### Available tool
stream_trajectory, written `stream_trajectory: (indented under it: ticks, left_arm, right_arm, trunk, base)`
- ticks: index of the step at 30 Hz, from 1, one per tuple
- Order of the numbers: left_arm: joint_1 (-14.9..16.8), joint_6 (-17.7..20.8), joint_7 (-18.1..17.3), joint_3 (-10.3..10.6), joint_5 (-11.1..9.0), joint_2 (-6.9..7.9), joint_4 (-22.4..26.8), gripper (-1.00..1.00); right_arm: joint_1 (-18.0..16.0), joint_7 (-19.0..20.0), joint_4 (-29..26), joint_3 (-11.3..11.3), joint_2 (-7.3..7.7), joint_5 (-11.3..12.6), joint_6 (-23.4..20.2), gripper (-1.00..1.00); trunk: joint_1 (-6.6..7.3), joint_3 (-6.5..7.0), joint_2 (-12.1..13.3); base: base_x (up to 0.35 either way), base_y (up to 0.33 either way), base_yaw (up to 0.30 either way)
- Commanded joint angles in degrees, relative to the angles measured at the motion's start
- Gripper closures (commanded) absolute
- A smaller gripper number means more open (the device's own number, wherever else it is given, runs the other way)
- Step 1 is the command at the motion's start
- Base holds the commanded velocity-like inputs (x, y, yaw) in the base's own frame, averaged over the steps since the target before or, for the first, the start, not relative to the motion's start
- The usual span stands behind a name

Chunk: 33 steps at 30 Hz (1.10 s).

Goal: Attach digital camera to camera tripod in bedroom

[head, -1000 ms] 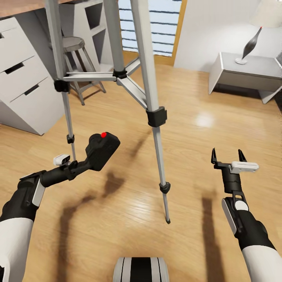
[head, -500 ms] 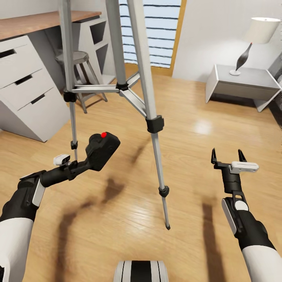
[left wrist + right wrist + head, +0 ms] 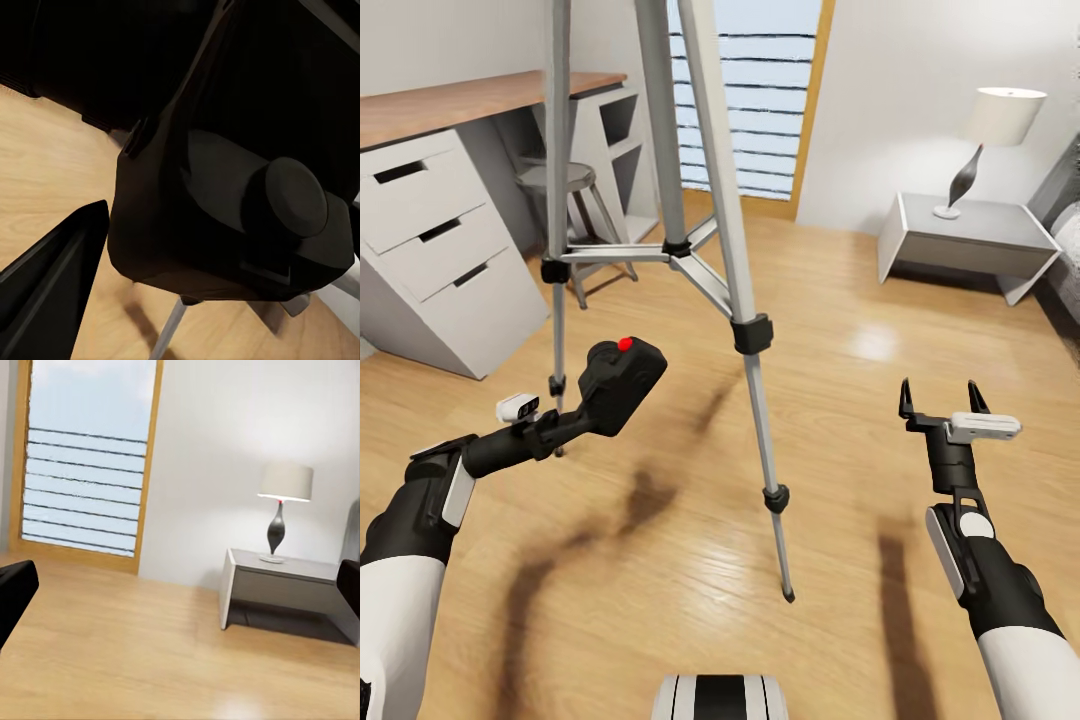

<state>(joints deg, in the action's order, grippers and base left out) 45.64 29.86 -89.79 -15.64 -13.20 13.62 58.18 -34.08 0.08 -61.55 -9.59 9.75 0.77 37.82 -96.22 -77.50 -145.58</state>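
At nine o'clock in the head view a grey drawer unit (image 3: 440, 270) with a wood-topped surface (image 3: 470, 100) stands behind the left end effector (image 3: 575, 420), which pinches the chunky matte-black digital camera (image 3: 622, 383), its round red button upward. Just beside it, at twelve o'clock, rise the smooth silver-grey tubular legs of the camera tripod (image 3: 745, 290), black collars and feet on the glossy wood plank floor (image 3: 860, 320). At four o'clock the right end effector (image 3: 938, 400) holds its thin black prongs spread with nothing between them, and at two o'clock a white-shaded lamp (image 3: 985, 140) sits on a low grey nightstand (image 3: 970, 235).

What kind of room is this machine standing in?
Probably a bedroom or study: a nightstand with a lamp by the wall, a desk with drawers, a stool beside it, and a window over wood flooring.
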Motion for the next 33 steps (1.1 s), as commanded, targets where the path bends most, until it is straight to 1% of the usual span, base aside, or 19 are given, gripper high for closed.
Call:
stream_trajectory:
  ticks: [1,33]
  left_arm:
    - [0.0,0.5,-0.2,0.0,0.0,0.0,0.0,1.0]
    - [0.0,0.5,-0.2,0.0,0.0,0.03,0.0,1.0]
  right_arm:
    - [0.0,0.0,0.0,0.0,0.01,0.1,0.2,-1.0]
    - [0.0,0.1,0.6,0.0,0.01,0.0,0.0,-1.0]
  trunk:
    - [0.03,0.19,0.0]
    - [0.86,7.28,0.4]
  base:
    - [0.0,0.0,0.0]
    - [0.0,0.0,0.0]
